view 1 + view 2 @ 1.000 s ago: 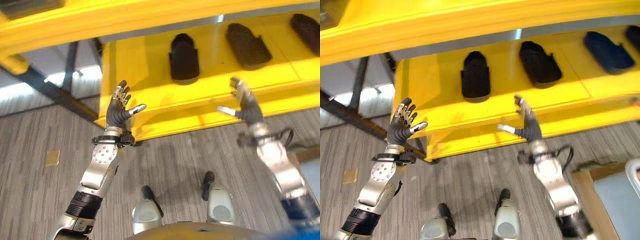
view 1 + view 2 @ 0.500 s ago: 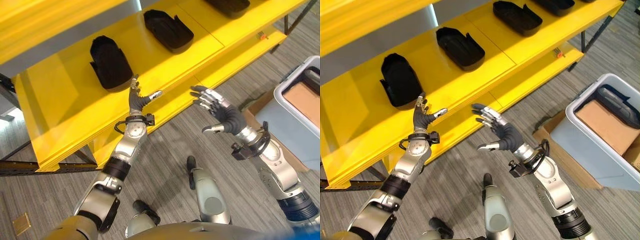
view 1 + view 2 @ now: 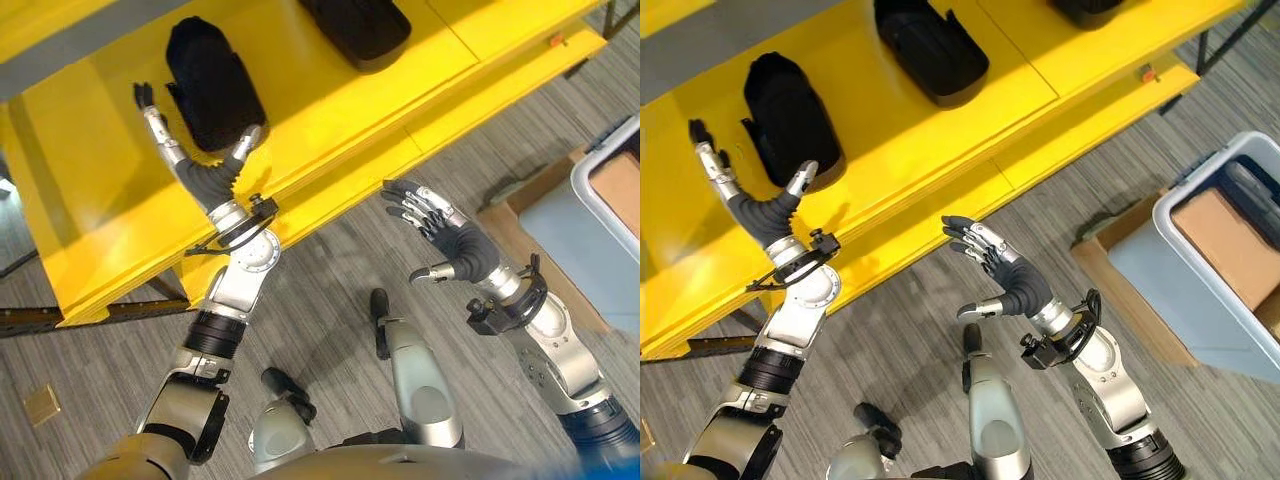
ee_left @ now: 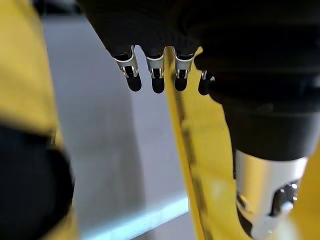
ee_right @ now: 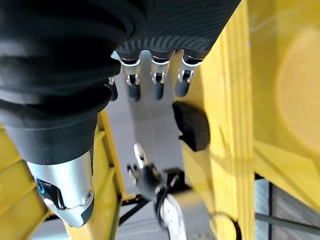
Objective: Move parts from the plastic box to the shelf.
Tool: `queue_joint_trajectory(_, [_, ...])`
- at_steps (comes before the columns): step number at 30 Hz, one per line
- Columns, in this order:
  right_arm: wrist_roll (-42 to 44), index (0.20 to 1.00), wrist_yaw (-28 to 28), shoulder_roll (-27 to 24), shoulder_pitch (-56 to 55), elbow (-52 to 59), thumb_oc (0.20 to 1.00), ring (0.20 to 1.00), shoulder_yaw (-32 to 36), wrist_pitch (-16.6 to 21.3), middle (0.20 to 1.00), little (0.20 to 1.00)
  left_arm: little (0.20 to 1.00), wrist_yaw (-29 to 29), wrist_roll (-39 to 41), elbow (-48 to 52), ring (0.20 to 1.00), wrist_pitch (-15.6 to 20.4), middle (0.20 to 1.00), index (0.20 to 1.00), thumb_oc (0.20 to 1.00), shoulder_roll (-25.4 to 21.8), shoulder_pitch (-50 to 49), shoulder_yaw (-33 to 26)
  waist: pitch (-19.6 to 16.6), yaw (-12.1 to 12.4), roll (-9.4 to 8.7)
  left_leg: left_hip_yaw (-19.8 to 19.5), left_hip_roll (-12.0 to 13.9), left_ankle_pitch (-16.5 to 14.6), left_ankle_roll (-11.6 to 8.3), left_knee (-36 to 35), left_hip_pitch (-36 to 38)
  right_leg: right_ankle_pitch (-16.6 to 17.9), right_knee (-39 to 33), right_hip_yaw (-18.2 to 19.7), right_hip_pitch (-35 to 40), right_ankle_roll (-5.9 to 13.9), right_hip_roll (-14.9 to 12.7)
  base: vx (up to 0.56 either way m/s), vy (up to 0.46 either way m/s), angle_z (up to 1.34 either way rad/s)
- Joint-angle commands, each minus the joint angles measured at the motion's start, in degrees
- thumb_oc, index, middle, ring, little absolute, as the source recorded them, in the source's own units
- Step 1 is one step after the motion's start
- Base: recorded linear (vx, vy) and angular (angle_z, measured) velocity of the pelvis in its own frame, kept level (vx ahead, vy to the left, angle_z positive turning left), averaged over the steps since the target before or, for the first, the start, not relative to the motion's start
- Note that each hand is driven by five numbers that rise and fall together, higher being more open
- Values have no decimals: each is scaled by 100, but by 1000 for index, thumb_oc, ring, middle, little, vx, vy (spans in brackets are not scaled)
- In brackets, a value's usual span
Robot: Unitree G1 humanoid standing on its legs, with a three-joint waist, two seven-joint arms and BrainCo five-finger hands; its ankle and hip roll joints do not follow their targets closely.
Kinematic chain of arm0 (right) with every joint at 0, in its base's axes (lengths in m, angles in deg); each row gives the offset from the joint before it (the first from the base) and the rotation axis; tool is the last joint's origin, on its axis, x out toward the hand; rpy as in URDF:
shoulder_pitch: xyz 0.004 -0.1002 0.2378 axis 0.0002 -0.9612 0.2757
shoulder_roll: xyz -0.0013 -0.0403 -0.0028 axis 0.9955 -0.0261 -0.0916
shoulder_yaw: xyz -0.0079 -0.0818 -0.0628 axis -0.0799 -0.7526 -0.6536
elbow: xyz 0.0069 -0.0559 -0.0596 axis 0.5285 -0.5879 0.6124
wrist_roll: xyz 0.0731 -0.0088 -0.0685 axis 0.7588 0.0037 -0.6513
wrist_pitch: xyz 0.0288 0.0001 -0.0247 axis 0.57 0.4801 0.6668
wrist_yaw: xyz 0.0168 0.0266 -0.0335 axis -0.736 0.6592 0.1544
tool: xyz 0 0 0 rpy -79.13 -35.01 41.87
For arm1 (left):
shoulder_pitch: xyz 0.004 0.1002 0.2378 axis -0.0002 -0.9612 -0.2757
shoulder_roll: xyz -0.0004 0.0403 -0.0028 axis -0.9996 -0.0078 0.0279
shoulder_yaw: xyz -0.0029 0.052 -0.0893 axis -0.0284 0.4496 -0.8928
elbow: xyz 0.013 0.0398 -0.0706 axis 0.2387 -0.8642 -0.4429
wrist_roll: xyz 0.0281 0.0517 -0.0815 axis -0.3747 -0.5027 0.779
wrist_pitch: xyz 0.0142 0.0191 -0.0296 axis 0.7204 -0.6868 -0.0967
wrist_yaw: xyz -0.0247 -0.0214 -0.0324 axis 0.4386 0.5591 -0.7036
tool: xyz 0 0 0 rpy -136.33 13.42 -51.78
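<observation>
**Listener:** Where are the hands, and are they holding anything?

**Operator:** Neither holds a part. My left hand point(image 3: 205, 180) is raised over the yellow shelf point(image 3: 90, 190), fingers straight and spread, thumb close beside a black moulded part point(image 3: 212, 85) lying there; I cannot tell whether it touches. My right hand point(image 3: 1012, 283) hovers over the grey carpet floor point(image 3: 910, 330), nearer me than the shelf edge, fingers loosely spread and empty.

**Listener:** And the parts themselves?

**Operator:** A second black part point(image 3: 930, 48) sits to the right of the first on the same shelf, and the edge of a third point(image 3: 1085, 10) shows further right. The grey plastic box point(image 3: 1200, 290) stands on the floor at far right, with a brown cardboard piece point(image 3: 1220, 225) and a dark shape inside that may be a part.

**Listener:** Which step is this?

**Operator:** I judge I'm between placements, with empty hands. Next I must close my left hand round the black part beside it.

**Listener:** Do the views differ?

**Operator:** The right eye view shows the box interior; the left eye view cuts it at the edge. My right wrist view looks past its straight fingers point(image 5: 156, 82) to the left hand and a black part.
</observation>
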Motion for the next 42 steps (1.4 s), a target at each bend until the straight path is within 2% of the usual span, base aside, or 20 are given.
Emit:
queue_joint_trajectory(1, [-194,1000,-243,270,-98,419,1000,1000,-28,473,1000,1000,1000,489,-580,473,1000,128,1000,1000,1000,-467,-224,-223,-259,-72,-371,-408,504,-226,-62,832,-430,-560,-113,-23,465,589,-458,19,-17,6])
queue_joint_trajectory(5, [-284,1000,-450,225,-62,359,1000,1000,-151,502,1000,1000,1000,518,-474,694,1000,39,1000,1000,1000,-499,-296,-328,-239,5,-380,-467,506,-249,-55,857,-494,-582,-83,-67,458,592,-483,20,-4,15])
queue_joint_trajectory(6, [-318,1000,-569,227,23,322,1000,1000,-213,429,1000,1000,1000,312,-87,613,1000,-86,1000,1000,1000,-472,-297,-341,-223,51,-389,-507,513,-255,-57,880,-524,-603,-58,-97,459,588,-476,34,3,18])
queue_joint_trajectory(13, [-337,1000,-591,136,127,259,1000,1000,-244,359,1000,1000,1000,-170,336,73,1000,-206,1000,1000,1000,-576,26,-286,-145,53,-460,-487,602,-252,-81,973,-645,-649,80,-129,312,583,-423,9,4,2])
queue_joint_trajectory(15, [-319,1000,-520,59,193,223,1000,1000,-249,325,1000,1000,1000,-560,389,-560,1000,-173,1000,1000,1000,-701,464,-180,-111,-6,-510,-450,697,-210,-120,1076,-753,-678,197,-121,168,559,-348,41,18,1])
queue_joint_trajectory(21, [-205,1000,-329,-34,169,240,1000,1000,-191,277,1000,1000,1000,-1020,646,-1375,1000,-149,1000,1000,1000,-893,1025,-11,-81,-153,-596,-336,816,-142,-187,1150,-842,-681,278,-66,-30,542,-212,23,3,-11])
queue_joint_trajectory(25, [-149,1000,-230,-102,145,269,1000,1000,-167,257,1000,1000,1000,-1281,1058,-1906,1000,-120,1000,1000,1000,-949,1303,41,-43,-243,-671,-255,944,-56,-246,1256,-918,-710,366,-57,-153,512,-138,12,-8,-5])
queue_joint_trajectory(26, [-144,1000,-200,-115,83,285,1000,1000,-146,287,1000,1000,1000,-1354,1463,-2130,1000,-112,1000,1000,1000,-890,1366,-16,-32,-277,-719,-217,992,-54,-259,1305,-945,-733,409,-61,-198,495,-113,28,-23,-15])
queue_joint_trajectory(28, [-114,1000,-170,-117,51,258,1000,1000,-143,331,1000,1000,1000,-1244,1889,-2342,1000,-89,1000,1000,1000,-782,1387,-115,-20,-301,-750,-194,1014,-68,-263,1337,-955,-754,450,-56,-235,491,-92,26,-30,-13])
queue_joint_trajectory(30, [-115,1000,-184,-85,77,239,1000,1000,-157,317,1000,1000,1000,-1286,1653,-2608,1000,-72,1000,1000,1000,-811,1468,-132,-16,-326,-795,-193,1025,-76,-271,1364,-973,-762,479,-47,-280,501,-56,9,-65,-10])
queue_joint_trajectory(32, [-52,1000,-210,-121,37,297,1000,1000,-141,340,1000,1000,1000,-1404,1791,-2722,1000,-71,1000,1000,1000,-848,1555,-130,4,-347,-839,-165,1063,-64,-286,1390,-1005,-770,488,-66,-300,487,-40,3,-67,-6])
queue_joint_trajectory(37, [-16,1000,-227,-128,-34,281,1000,1000,-107,370,1000,1000,1000,-1262,2269,-2817,1000,-111,1000,1000,1000,-809,1564,-213,33,-367,-862,-146,1077,-62,-288,1436,-989,-800,513,-71,-291,460,-7,0,0,0])
queue_joint_trajectory(40, [-39,1000,-304,-100,-72,273,1000,1000,-114,384,1000,1000,1000,-615,2300,-2859,1000,-160,1000,1000,1000,-746,1498,-365,39,-352,-876,-160,1065,-89,-286,1450,-985,-822,534,-86,-278,458,-11,0,0,0])
queue_joint_trajectory(41, [-92,1000,-381,-66,-92,291,1000,1000,-143,386,1000,1000,1000,-171,2021,-2861,1000,-143,1000,1000,1000,-694,1457,-458,42,-340,-901,-175,1072,-86,-296,1450,-992,-832,522,-101,-261,451,-13,0,0,0])
queue_joint_trajectory(42, [-106,1000,-403,-60,-102,292,1000,1000,-149,397,1000,1000,1000,-58,1932,-2853,1000,-136,1000,1000,1000,-683,1443,-480,45,-332,-910,-179,1071,-96,-292,1451,-995,-831,527,-108,-261,450,-17,6,-33,2])
